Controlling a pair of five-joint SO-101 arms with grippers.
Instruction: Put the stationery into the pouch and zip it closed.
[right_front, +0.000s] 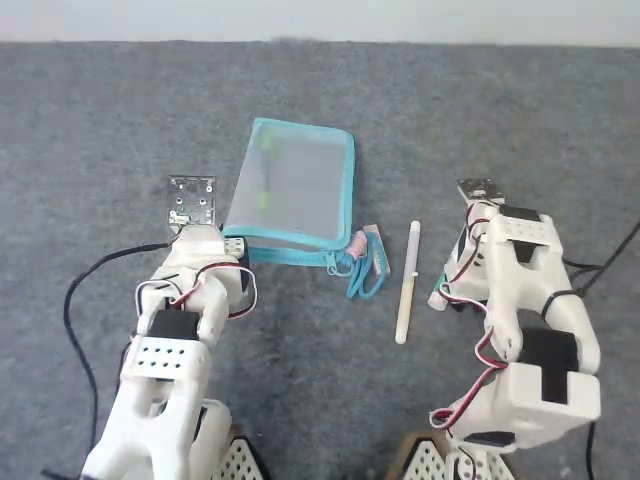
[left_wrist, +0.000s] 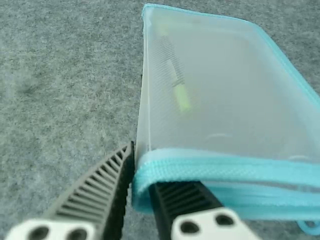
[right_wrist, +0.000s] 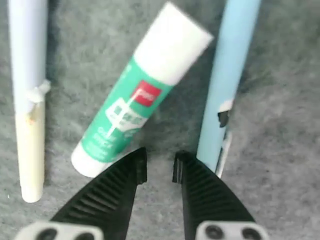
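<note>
The clear pouch (right_front: 295, 190) with teal trim lies mid-table, and a green-tipped pen (left_wrist: 180, 92) is inside it. My left gripper (left_wrist: 142, 182) is shut on the pouch's (left_wrist: 225, 100) teal zipper edge at its near left corner (right_front: 235, 245). A green-and-white glue stick (right_wrist: 142, 90) lies between a white-and-cream pen (right_wrist: 27, 100) and a light blue pen (right_wrist: 227, 85). My right gripper (right_wrist: 160, 162) hovers just short of the glue stick, slightly open, with nothing between its fingers. In the high view the cream pen (right_front: 408, 283) lies left of the right arm, and the glue stick (right_front: 437, 297) peeks from under it.
A teal strap (right_front: 362, 280) and pink zipper pull (right_front: 358, 243) trail from the pouch's near right corner, beside a small blue piece (right_front: 378, 255). Grey felt covers the table. Cables run off both arms at the sides.
</note>
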